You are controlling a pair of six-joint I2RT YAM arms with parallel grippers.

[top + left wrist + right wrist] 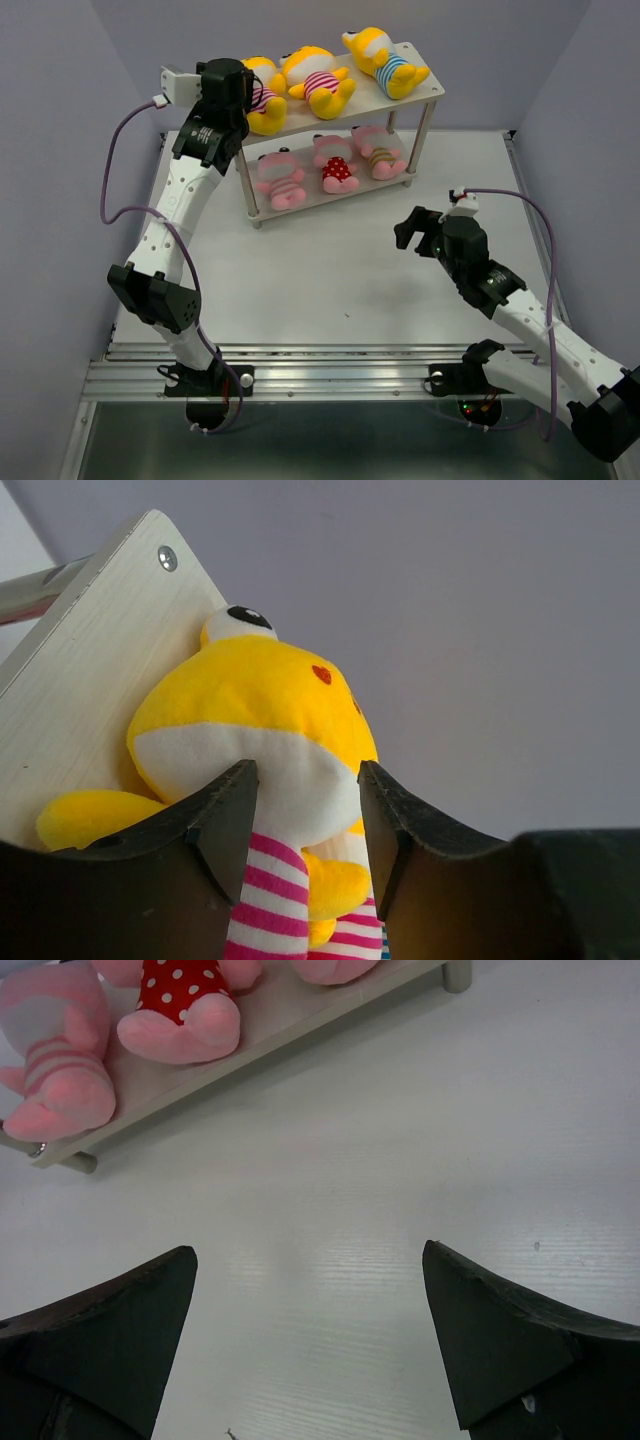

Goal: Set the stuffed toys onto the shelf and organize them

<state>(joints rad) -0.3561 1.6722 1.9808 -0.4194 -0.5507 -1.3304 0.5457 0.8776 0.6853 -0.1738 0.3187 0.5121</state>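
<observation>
The shelf [422, 91] stands at the back of the table. Three yellow stuffed toys lie on its top board: left [270, 112], middle [318, 80], right [385, 62]. Three pink toys lie on the lower board: striped [280, 178], red polka-dot [337, 167], striped [378, 155]. My left gripper [252, 100] is at the left yellow toy [250, 710]; its fingers [225, 810] are opening at the toy's white neck, above the pink-striped body. The toy lies against the top board [80, 650]. My right gripper [412, 232] is open and empty over the table, right of the shelf.
In the right wrist view the open right gripper [310, 1255] faces bare white table, with the lower board [290, 1015], the pink striped toy [60, 1070] and the polka-dot toy [185, 1005] ahead. Grey walls enclose the table on three sides.
</observation>
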